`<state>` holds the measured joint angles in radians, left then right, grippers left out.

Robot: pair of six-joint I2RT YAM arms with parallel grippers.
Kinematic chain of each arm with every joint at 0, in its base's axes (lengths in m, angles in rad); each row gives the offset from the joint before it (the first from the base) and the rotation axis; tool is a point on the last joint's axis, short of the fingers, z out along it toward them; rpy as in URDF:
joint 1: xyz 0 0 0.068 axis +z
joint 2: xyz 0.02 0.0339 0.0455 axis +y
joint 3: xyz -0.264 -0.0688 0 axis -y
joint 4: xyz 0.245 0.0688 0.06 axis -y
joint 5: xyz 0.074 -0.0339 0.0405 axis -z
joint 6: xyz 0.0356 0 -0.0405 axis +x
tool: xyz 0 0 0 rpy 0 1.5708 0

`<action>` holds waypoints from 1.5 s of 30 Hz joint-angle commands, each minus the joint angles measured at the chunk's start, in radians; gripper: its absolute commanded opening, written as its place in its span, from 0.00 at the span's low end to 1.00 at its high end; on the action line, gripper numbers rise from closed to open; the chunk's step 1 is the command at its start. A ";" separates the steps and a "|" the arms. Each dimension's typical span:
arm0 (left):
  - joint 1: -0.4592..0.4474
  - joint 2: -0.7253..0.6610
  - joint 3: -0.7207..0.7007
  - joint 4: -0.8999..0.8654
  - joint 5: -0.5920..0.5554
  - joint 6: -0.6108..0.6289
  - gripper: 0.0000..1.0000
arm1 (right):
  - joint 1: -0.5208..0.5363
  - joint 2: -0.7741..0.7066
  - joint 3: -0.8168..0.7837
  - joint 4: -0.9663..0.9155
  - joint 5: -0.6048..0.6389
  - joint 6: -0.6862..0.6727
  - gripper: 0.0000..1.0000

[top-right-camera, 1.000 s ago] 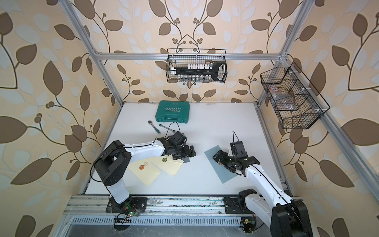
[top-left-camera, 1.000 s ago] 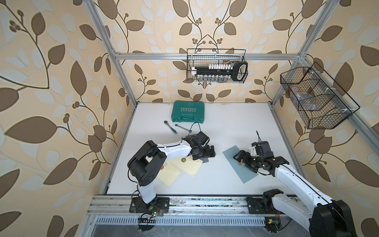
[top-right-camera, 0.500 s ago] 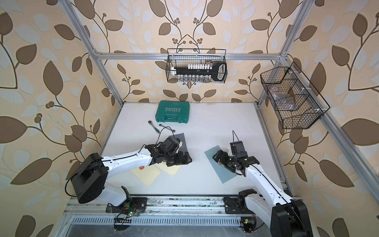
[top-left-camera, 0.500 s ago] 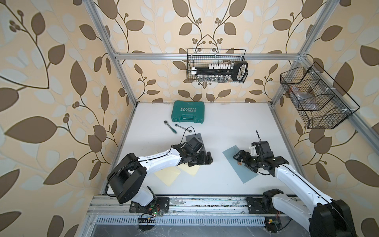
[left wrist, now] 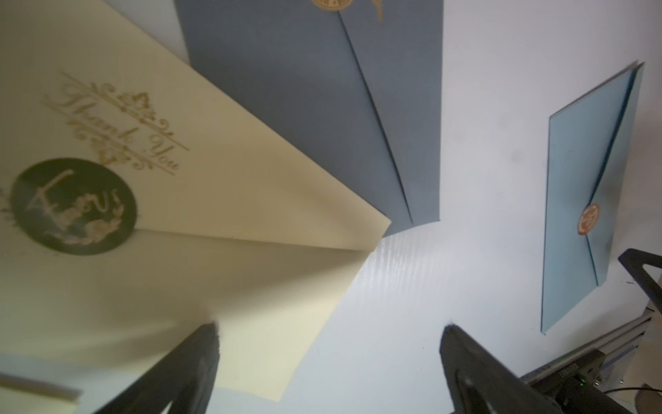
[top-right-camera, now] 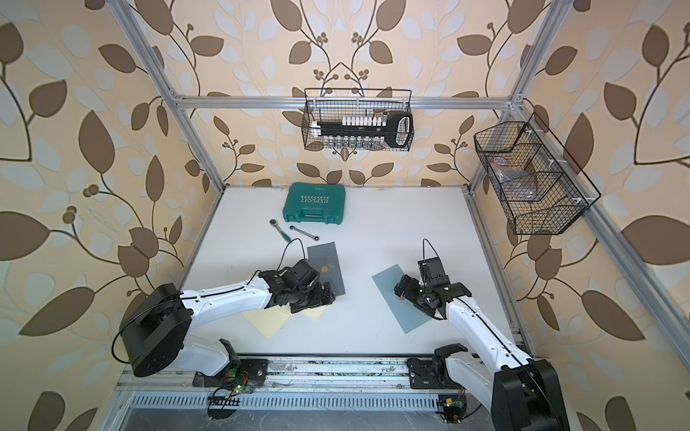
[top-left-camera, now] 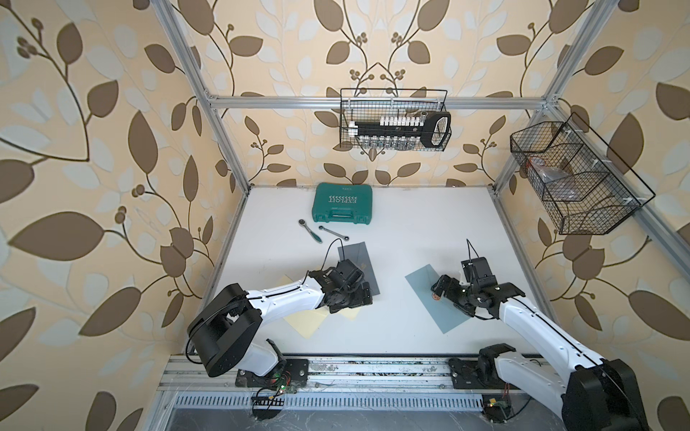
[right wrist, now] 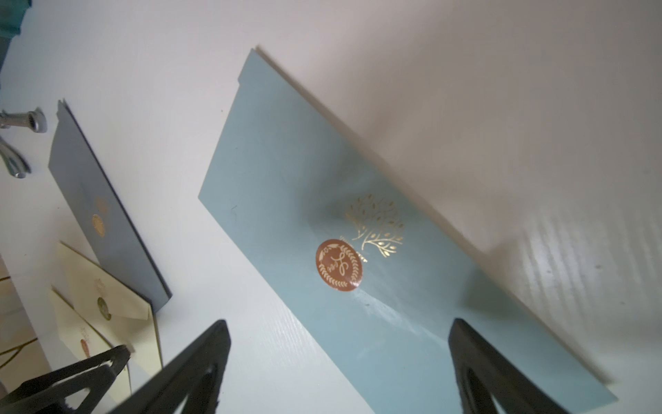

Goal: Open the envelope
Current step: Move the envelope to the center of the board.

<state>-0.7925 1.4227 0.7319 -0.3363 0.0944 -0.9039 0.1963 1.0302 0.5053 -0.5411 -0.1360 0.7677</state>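
- The white table fills the cell floor, and every envelope lies flat on it.
- Up on the walls there are two wire baskets, one at the back and one on the side.
- The green tool case sits shut at the far edge of the table.
- The light blue envelope lies at an angle on the right arm's side, flap down.
- The dark grey-blue envelope lies near the middle, also closed, one corner tucked under the cream envelope.
- That cream envelope, printed "Thank You" in gold, overlaps a second cream envelope nearer the front rail.
- The left hand is low over the cream envelope's corner with its fingers wide apart, one above the paper, one above bare table, gripping nothing.
- The right hand is spread wide too and empty, one finger over the light blue envelope and one over the table beside it.
- A ratchet and a spanner lie just in front of the case.
- A copper seal pins the light blue flap, and a dark green seal pins the cream one.
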 commanded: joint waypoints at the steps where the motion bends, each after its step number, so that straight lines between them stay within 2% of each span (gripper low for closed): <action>1: 0.005 -0.033 -0.016 -0.047 -0.084 -0.029 0.99 | 0.002 0.022 0.029 -0.040 0.056 0.021 0.95; 13: 0.140 -0.092 -0.125 -0.026 -0.049 0.001 0.99 | 0.002 0.043 0.002 0.011 -0.011 0.031 0.95; 18: 0.191 -0.106 -0.129 -0.051 -0.054 0.037 0.99 | 0.003 0.052 -0.017 0.036 -0.049 0.046 0.95; 25: 0.283 -0.140 -0.108 -0.077 -0.050 0.095 0.99 | 0.003 0.076 -0.081 0.143 -0.164 0.095 0.95; 30: 0.286 -0.198 -0.055 -0.127 -0.058 0.136 0.99 | 0.013 0.079 -0.108 0.174 -0.197 0.129 0.95; 35: 0.286 -0.245 -0.024 -0.089 0.005 0.175 0.99 | 0.054 0.060 -0.133 0.236 -0.226 0.158 0.96; 39: 0.287 -0.191 0.004 -0.039 0.019 0.190 0.99 | 0.109 0.046 -0.113 0.235 -0.205 0.157 0.95; 45: 0.287 -0.041 0.073 -0.005 0.004 0.207 0.99 | 0.129 0.013 -0.093 0.228 -0.202 0.136 0.96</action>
<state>-0.5091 1.3453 0.7666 -0.3702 0.0971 -0.7288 0.3199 1.0641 0.4080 -0.2890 -0.3370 0.9051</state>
